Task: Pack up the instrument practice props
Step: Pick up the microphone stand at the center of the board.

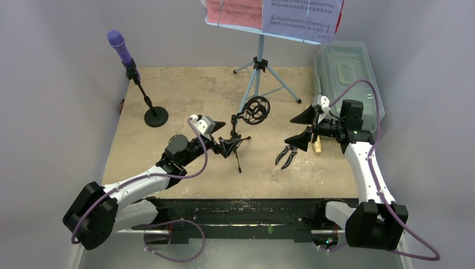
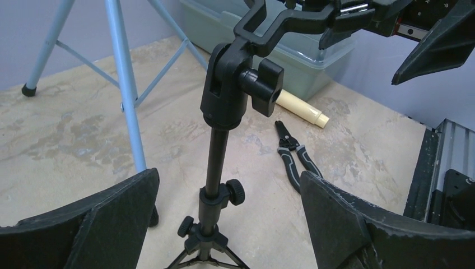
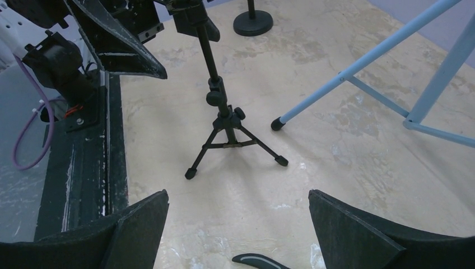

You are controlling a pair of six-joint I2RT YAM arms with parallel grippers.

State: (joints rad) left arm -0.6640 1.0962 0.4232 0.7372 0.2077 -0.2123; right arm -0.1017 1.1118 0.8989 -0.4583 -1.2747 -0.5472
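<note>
On the table [image 1: 168,89], the black mic tripod [image 2: 216,157] stands upright, pole vertical

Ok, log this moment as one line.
left gripper: jaws open, lined up on black mic tripod, no grip | right gripper: jaws open, empty | purple microphone: on round-base pole | music stand: standing

Soft, even overhead light fills all three views, without harsh glare. Shadows on the table [image 1: 185,89] are faint and blurred, as beneath the black mic tripod [image 3: 227,120]. The sheet-music pages [image 1: 291,17] at the top edge look slightly washed out. Wrist views soften toward the bottom corners.
</note>
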